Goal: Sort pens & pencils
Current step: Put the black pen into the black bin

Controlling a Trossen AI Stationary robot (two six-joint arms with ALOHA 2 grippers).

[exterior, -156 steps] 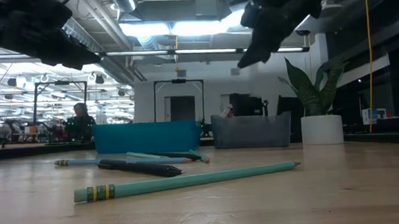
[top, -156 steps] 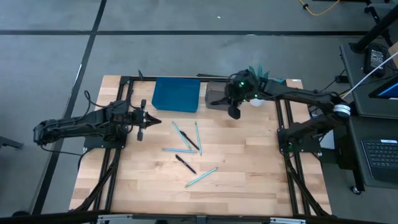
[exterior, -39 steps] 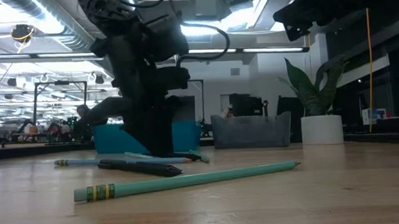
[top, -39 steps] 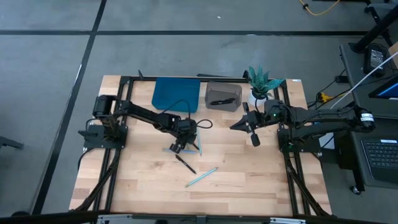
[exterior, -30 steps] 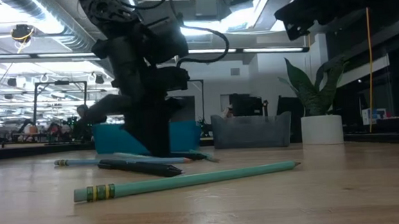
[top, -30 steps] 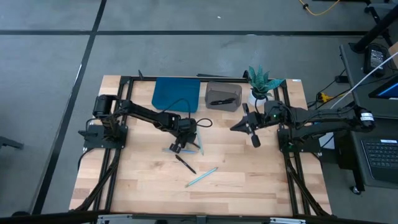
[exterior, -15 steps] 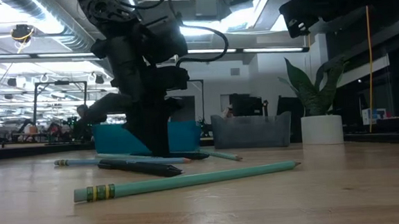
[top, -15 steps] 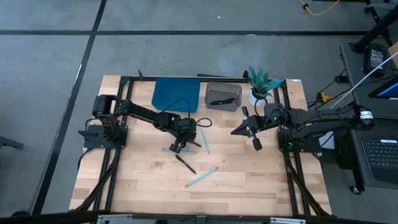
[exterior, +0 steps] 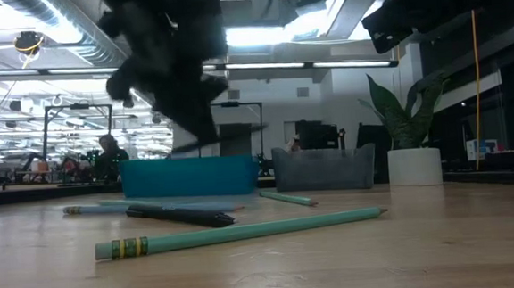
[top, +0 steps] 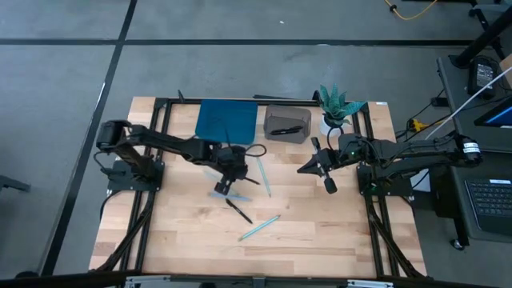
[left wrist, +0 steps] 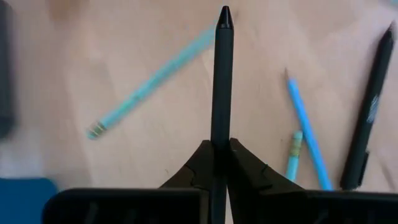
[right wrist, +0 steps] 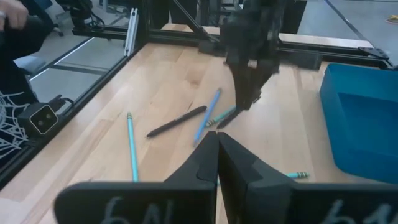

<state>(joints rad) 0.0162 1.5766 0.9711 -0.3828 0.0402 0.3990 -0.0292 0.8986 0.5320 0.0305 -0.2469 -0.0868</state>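
Now: a black pen (left wrist: 222, 74) is being lifted off the table (top: 320, 232), clamped in the left gripper (left wrist: 219, 144) | right gripper (right wrist: 217, 140) is being held shut, empty | pencils (top: 259, 227) are being left scattered; grey bin (top: 287, 124) likely next.

Blue bin (top: 227, 122) beside grey bin (top: 288, 123); potted plant (top: 334, 109) near.

black pen (left wrist: 222, 81) held aloft, teal pencils (top: 264, 178) scattered on table

Two bins (top: 226, 122) behind scattered pencils (top: 260, 227); plant (top: 334, 108) right of them.
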